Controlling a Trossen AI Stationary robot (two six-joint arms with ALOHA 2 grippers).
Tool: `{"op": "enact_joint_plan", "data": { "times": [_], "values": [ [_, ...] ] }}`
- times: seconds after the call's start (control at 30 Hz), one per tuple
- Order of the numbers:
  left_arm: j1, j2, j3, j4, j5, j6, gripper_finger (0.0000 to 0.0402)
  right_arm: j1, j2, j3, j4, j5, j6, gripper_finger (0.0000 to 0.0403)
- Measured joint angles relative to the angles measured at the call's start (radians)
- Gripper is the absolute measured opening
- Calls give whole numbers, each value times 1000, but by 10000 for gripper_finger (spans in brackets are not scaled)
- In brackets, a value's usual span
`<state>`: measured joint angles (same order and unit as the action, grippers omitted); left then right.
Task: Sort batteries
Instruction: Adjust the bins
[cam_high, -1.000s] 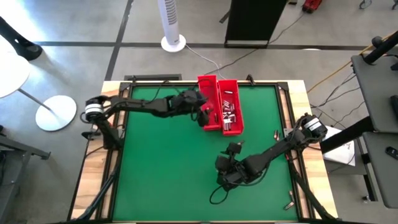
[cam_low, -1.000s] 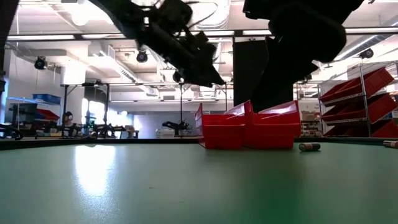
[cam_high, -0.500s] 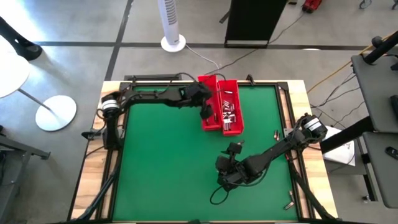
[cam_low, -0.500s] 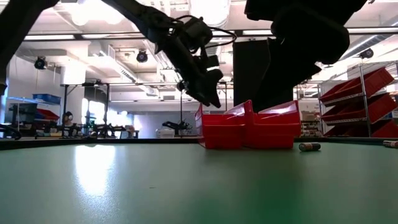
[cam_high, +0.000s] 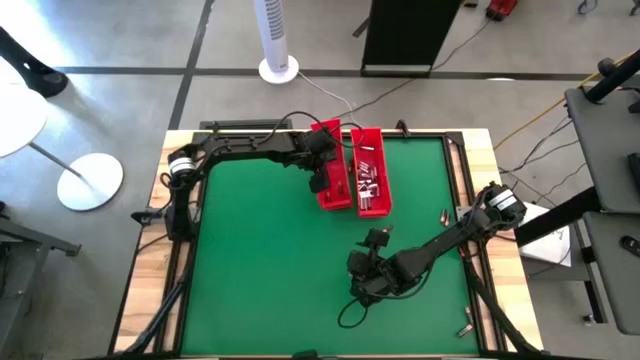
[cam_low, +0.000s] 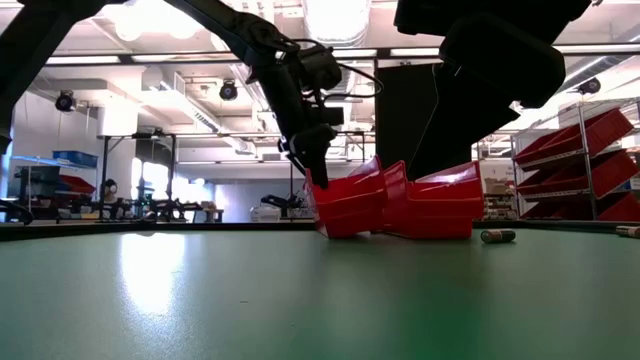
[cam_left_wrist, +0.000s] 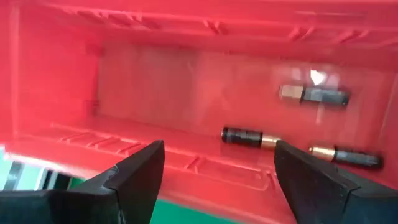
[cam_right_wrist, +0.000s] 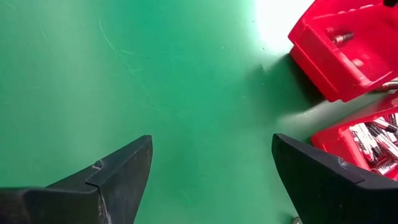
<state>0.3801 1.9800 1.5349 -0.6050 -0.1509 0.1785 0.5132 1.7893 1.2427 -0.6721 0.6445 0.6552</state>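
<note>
Two long red trays stand side by side at the table's far middle. The left tray is tipped toward the table's left, its right side raised against the right tray. It holds three batteries; the right tray holds several batteries. My left gripper is open at the left tray's left long wall and looks into the tray. My right gripper hovers open over the green mat at the near middle, with nothing between its fingers. My left gripper meets the left tray at the rim of its left long wall, slanting down from the table's left side, its open fingers spread along that wall. Whether a fingertip hooks over the rim, I cannot tell. The tray stands tipped, its lower left edge on the mat.
A loose battery lies on the mat right of the trays, and another near the right edge. More small pieces lie on the green mat by its right edge at the near right. Open green mat spreads left of my right gripper.
My left gripper has swung toward the left tray, sunk and tipped steeply downward, and has come onto the tray's left wall. The left tray, flat on the mat before, has tipped toward the left; its right side has risen against the other tray.
</note>
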Motion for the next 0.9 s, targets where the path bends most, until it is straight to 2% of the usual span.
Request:
{"op": "enact_joint_plan", "data": {
  "times": [0.43,0.73,0.9],
  "values": [
    [0,-17,3,-93,-12,15,278,0,0,0,-4,0,-1,326],
    [0,-30,9,-93,-23,23,278,0,0,0,-10,2,-4,324],
    [0,-55,9,-95,-23,22,278,0,0,0,-78,3,6,314]
  ]
}}
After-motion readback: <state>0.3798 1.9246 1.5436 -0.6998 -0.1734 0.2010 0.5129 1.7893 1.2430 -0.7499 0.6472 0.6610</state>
